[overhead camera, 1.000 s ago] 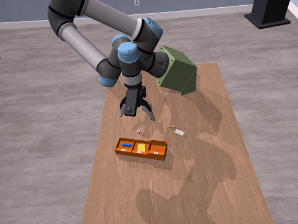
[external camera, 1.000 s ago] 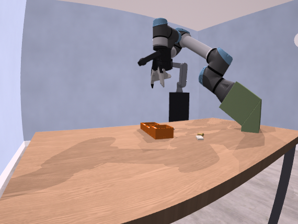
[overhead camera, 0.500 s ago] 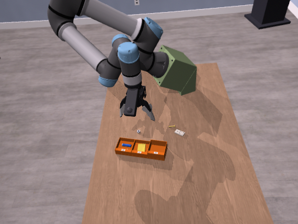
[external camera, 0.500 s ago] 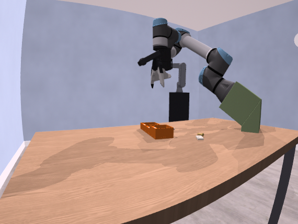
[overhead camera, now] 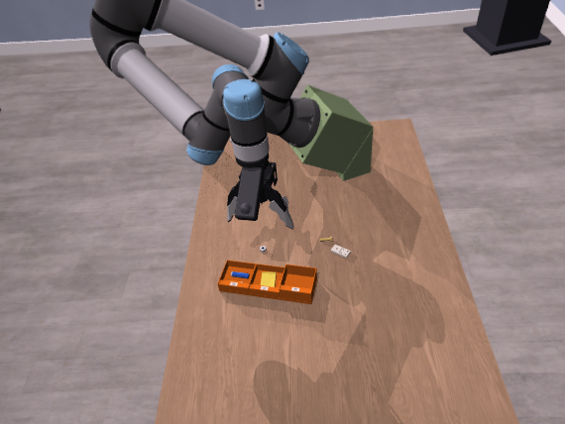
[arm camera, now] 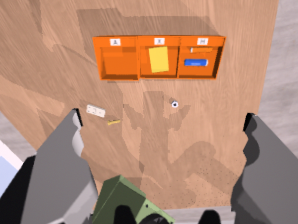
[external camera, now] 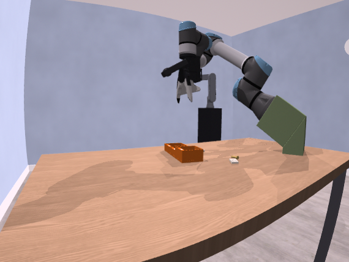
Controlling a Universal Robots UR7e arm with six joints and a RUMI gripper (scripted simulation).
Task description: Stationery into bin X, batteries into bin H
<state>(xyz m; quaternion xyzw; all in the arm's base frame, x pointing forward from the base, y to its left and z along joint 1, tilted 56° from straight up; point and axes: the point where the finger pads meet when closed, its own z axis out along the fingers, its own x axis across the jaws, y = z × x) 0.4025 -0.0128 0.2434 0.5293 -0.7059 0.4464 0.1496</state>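
Wood table [overhead camera: 406, 347]: pale grain, dark edge, large arm shadows cast across it.
Arm [overhead camera: 164, 94]: grey links w/ blue joint caps, mounted on a green wedge base [overhead camera: 347, 134] at the far end of the table; wrist is pointed down.
Gripper [overhead camera: 259, 210]: held high above the table, well apart from everything on it; jaws spread fully, nothing between them (both fingers seen at the edges of the wrist view, bare wood between).
Bin row [overhead camera: 302, 271]: orange, three compartments joined side by side, upright, approx. mid-table; a small white label is fixed on each.
Bin H [arm camera: 215, 55]: one end compartment; a blue battery [arm camera: 196, 62] is lying in it, plus a small pale item beside it (too small to identify).
Bin X [arm camera: 142, 60]: middle compartment; a yellow pad [arm camera: 159, 60] is lying flat in it.
Third bin [arm camera: 102, 57]: other end; label not legible, interior seen as bare orange.
White block [overhead camera: 340, 251]: small, rectangular, on the table near the bins, towards the base.
Yellow stick [overhead camera: 325, 239]: thin, just beside the white block.
Round item [overhead camera: 263, 249]: tiny, grey-white w/ dark centre, on the table near bin H, below the gripper.
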